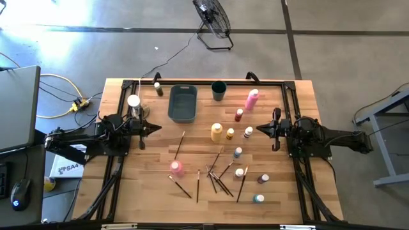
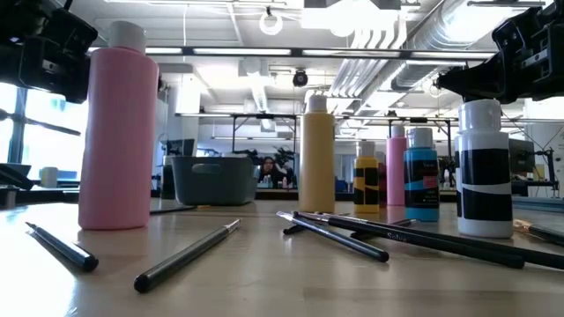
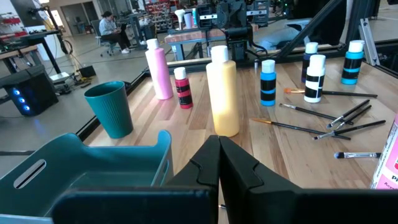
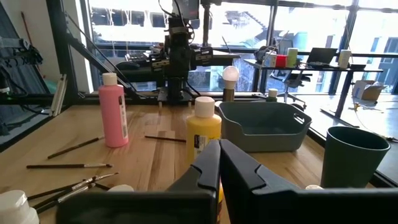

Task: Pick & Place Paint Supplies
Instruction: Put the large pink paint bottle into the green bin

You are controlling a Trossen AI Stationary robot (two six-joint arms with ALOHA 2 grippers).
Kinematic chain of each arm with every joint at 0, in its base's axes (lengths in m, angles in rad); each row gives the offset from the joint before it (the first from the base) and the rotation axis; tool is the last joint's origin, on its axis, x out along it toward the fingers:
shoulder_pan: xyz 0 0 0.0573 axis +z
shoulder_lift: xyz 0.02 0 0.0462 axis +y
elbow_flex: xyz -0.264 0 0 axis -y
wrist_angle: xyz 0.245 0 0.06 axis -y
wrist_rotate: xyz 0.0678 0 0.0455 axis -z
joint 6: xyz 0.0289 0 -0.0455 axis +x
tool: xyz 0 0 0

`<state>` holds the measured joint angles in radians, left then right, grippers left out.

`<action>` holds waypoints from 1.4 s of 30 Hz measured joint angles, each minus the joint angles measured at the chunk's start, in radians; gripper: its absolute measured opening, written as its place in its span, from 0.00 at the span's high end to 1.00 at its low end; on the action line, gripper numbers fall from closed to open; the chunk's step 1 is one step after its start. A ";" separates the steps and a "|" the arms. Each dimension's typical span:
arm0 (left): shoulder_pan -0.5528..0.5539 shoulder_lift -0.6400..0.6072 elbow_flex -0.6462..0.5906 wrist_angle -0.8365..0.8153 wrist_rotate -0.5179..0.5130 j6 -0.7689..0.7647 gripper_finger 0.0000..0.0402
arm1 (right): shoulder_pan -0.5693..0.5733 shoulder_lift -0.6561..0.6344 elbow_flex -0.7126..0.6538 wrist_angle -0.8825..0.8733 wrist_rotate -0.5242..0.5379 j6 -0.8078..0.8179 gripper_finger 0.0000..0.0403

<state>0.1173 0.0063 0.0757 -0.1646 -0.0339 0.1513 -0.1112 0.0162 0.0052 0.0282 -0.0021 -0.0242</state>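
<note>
An open-plan lab: exposed ceiling ducts (image 2: pixel 441 35), workbenches (image 3: pixel 186 37), a seated person (image 3: pixel 111 28).

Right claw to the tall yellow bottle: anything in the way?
Yes. In the high view two small white-capped bottles stand between the shut right claw and the tall yellow bottle: a small yellow bottle and a dark-labelled bottle.

Your left gripper (image 1: pixel 155 128) faces bare wood; the bin (image 1: pixel 182 103) stands just beyond it to one side. Ahead of your right gripper (image 1: pixel 260 130), small bottles (image 1: pixel 248 132) and the yellow bottle (image 1: pixel 216 132) crowd the middle. Brushes (image 1: pixel 220 179) litter the near centre; the front corners lie free.
</note>
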 joint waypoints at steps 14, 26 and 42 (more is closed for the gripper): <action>0.000 0.000 0.000 0.000 0.000 0.000 1.00 | 0.000 0.000 0.000 0.003 -0.002 0.035 0.99; 0.000 0.000 0.000 0.010 0.000 -0.006 1.00 | 0.000 0.000 0.000 0.006 -0.002 0.180 0.99; 0.000 0.000 -0.004 0.050 0.007 -0.132 1.00 | 0.000 0.000 0.000 0.006 -0.002 0.290 0.99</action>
<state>0.1177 0.0067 0.0715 -0.1150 -0.0273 0.0196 -0.1112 0.0162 0.0052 0.0338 -0.0036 0.2661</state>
